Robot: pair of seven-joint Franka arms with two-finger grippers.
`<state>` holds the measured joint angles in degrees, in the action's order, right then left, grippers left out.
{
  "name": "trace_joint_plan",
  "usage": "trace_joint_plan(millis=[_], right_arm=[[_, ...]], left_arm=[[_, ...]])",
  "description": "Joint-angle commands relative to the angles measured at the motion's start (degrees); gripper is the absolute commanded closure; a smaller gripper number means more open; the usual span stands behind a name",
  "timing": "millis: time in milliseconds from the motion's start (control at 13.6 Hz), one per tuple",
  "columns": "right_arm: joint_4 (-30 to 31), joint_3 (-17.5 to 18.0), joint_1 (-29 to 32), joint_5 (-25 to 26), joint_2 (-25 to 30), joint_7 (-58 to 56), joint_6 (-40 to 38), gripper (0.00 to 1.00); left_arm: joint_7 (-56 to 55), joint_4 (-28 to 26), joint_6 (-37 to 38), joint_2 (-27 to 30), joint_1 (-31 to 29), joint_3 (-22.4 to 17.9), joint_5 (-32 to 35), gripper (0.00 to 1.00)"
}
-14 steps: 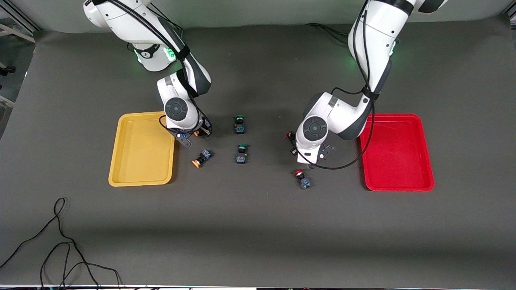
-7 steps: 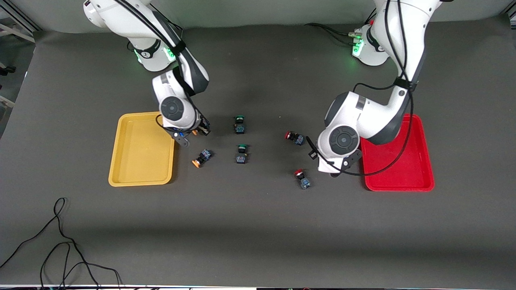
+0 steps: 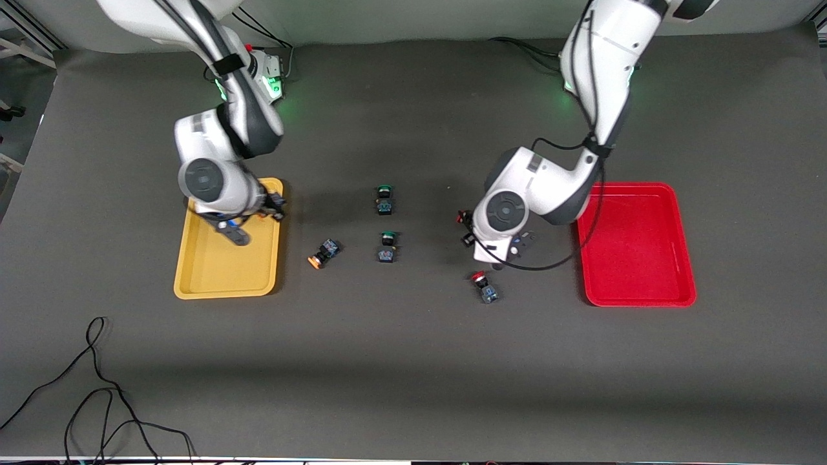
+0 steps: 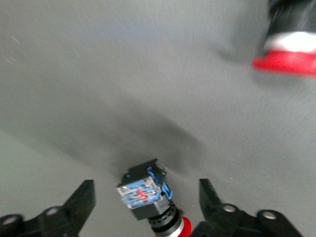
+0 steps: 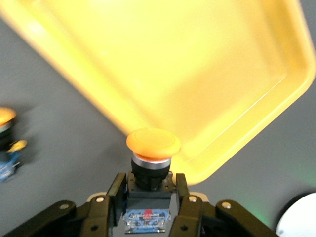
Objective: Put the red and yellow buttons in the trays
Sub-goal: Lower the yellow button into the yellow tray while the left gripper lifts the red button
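My right gripper point(image 3: 266, 210) is shut on a yellow-capped button point(image 5: 152, 143) and holds it over the yellow tray point(image 3: 219, 271) at the corner nearest the buttons; the tray point(image 5: 197, 64) fills the right wrist view. A second yellow button point(image 3: 322, 252) lies on the mat beside that tray. My left gripper point(image 4: 145, 185) is open, low over the mat, its fingers either side of a red-capped button point(image 4: 144, 191) without touching it. That button point(image 3: 461, 217) peeks out beside the left wrist. A second red button point(image 3: 484, 287) lies nearer the camera. The red tray point(image 3: 636, 284) is empty.
Two green-capped buttons point(image 3: 384, 199) point(image 3: 387, 247) stand mid-table between the arms. A loose black cable point(image 3: 97, 387) lies on the mat near the front camera at the right arm's end.
My right gripper has carried the yellow button from beside the tray to over its corner. My left gripper swung toward the red tray, then came back over the red button.
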<state>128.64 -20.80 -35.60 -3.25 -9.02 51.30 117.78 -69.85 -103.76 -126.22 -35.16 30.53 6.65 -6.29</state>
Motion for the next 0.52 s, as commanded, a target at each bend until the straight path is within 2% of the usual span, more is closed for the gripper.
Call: trace_joint_plan(millis=[0,74,147,221,294,442], right_arm=[[6.0,-2.4,-0.7,0.7,2.2,-3.5,3.7,1.0],[8.9,-4.4,-0.8,0.7,2.2,-5.3,7.5,1.0],[11.1,-5.6,-0.8,0.7,1.9,-7.7,11.5,1.0],[12.7,-6.4,-0.8,0.7,1.5,-9.5,14.0,1.0],[13.0,-7.1,-0.8,0.7,1.2,-10.3,14.9,1.0],[13.0,-8.8,-0.7,0.7,0.8,-12.6,15.0,1.0]], left_arm=[[-1.3,-0.6,-1.1,0.1,0.8,-0.7,-0.6,0.09],[-1.3,-0.7,-1.3,0.0,1.0,-0.7,-0.5,0.19],[-1.3,-0.9,-1.5,-0.1,1.5,-0.7,-0.5,0.37],[-1.2,-1.1,-1.7,-0.4,1.5,-0.7,-0.3,0.64],[-0.8,-1.3,-2.2,-0.4,1.5,-0.7,-0.3,0.97],[-0.6,-1.1,-1.8,0.1,1.4,-0.7,-0.3,1.0]])
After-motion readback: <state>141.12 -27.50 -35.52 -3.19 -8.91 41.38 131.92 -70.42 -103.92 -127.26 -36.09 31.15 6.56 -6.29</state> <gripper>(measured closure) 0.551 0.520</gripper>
